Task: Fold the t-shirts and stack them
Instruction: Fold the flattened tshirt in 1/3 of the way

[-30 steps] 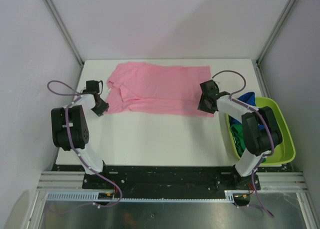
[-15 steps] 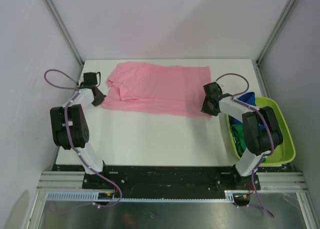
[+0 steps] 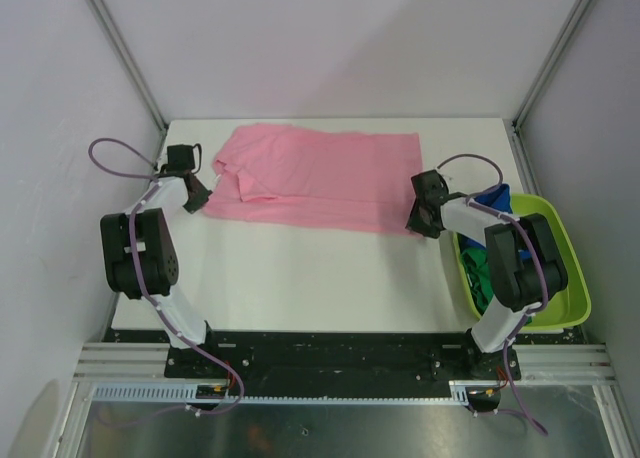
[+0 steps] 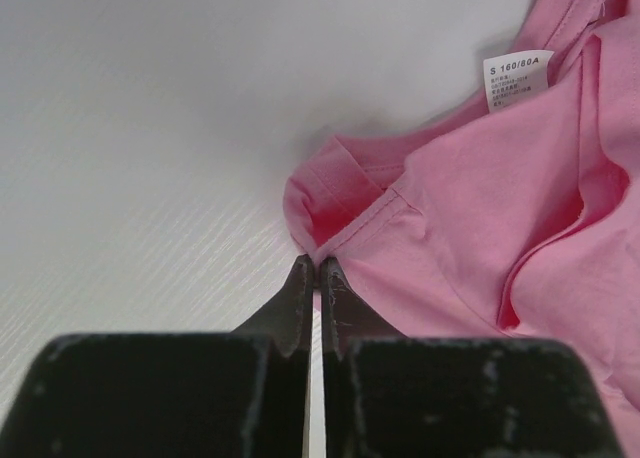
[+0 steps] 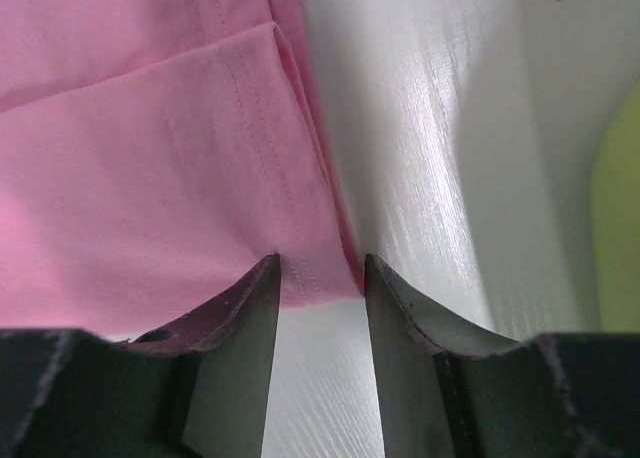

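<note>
A light pink t-shirt [image 3: 320, 178] lies spread flat across the back half of the table. My left gripper [image 3: 197, 195] is low at the shirt's near left corner. In the left wrist view it [image 4: 318, 266] is shut, with the pink hem [image 4: 345, 228] pinched at its tips. My right gripper [image 3: 419, 221] is at the shirt's near right corner. It [image 5: 320, 268] stands open in the right wrist view, its two fingers astride the hem corner [image 5: 315, 283]. A royal blue t-shirt [image 3: 495, 197] and a dark green one [image 3: 477, 268] lie crumpled in the tub.
A lime-green plastic tub [image 3: 572, 273] stands at the table's right edge, close beside my right arm. The shirt's white size label [image 4: 518, 80] shows near the collar. Bare white table [image 3: 320, 278] lies between the shirt and the arm bases. Walls enclose three sides.
My left gripper moved back and left along the shirt's edge and closed on the hem. My right gripper slid a little right and nearer, to the near right corner, staying open.
</note>
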Motion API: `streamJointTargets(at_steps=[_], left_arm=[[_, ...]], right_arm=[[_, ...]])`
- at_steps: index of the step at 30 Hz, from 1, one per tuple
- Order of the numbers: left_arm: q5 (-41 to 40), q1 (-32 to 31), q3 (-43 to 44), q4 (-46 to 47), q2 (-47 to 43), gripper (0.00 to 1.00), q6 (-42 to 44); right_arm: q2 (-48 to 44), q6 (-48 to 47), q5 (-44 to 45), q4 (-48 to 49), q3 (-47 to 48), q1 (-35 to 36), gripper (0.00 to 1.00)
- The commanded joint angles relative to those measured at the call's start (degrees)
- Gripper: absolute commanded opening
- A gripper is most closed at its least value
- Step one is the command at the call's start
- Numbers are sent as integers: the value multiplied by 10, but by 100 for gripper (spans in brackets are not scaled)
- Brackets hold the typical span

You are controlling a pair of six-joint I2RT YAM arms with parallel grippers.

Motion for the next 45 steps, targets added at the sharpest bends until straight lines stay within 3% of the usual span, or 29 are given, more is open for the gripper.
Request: streamJointTargets(at_steps=[1,4,9,11,33,35,38,40,42,45], left_arm=[[-18,-1,11,11,-6,0,6],[-20,-1,9,10,-9,0,6],[-34,-1,-3,10,-21,0,3],[-44,-1,-13,9,-35,0,1],[-159,0,-194,-54,-203,2,-50],[-152,0,-196,-57,-206,12,-49],[-121,-1,-180,-57,-210,43,-24],[-101,-6,-165,-56,-220,58,0],[-81,-20,-144,-56,-227,64,32],[-82,-59,-121,-56,-236,66,70]], right_arm=[[-8,16,5,6,-12,2,44],[-3,17,4,9,-13,3,39],[-5,15,6,0,-13,2,9],[-13,12,10,-12,-13,1,2],[-152,45,8,-109,-103,36,0],[-164,49,6,-109,-115,39,5],[-181,53,12,-111,-121,44,32],[-201,50,14,-108,-122,44,48],[-220,46,17,-107,-117,43,57],[-238,38,30,-116,-96,41,60]])
